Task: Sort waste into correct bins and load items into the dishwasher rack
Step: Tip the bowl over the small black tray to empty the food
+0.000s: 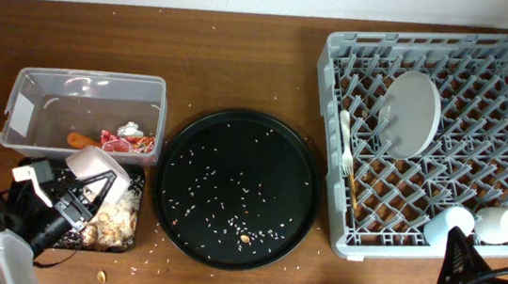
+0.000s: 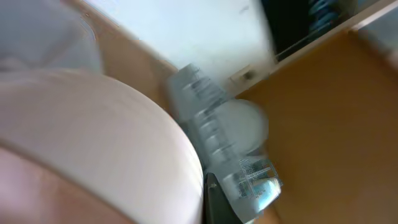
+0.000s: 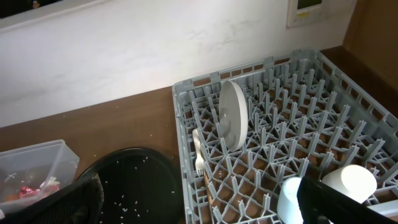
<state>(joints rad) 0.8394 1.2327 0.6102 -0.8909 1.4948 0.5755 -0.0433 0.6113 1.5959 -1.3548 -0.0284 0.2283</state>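
My left gripper (image 1: 86, 195) is shut on the white bowl (image 1: 97, 163), holding it tilted over the shallow black tray (image 1: 139, 192). Brownish food scraps (image 1: 116, 220) lie in that tray. In the blurred left wrist view the bowl (image 2: 93, 143) fills the left side. The clear tub (image 1: 28, 90) holds the orange carrot stick (image 1: 78, 140), red wrapper (image 1: 131, 144) and crumpled paper (image 1: 129, 130). The grey dishwasher rack (image 1: 339, 56) holds the plate (image 1: 413, 111), fork (image 1: 344, 137), chopsticks (image 1: 354, 186) and two cups (image 1: 453, 224). My right gripper (image 1: 467, 278) is open and empty near the rack's front corner.
The large round black tray (image 1: 241, 127) sits between the bins and the rack, with rice grains (image 1: 228, 210) and a small orange crumb scattered on it. Crumbs lie on the wooden table around the trays. A wall runs along the back.
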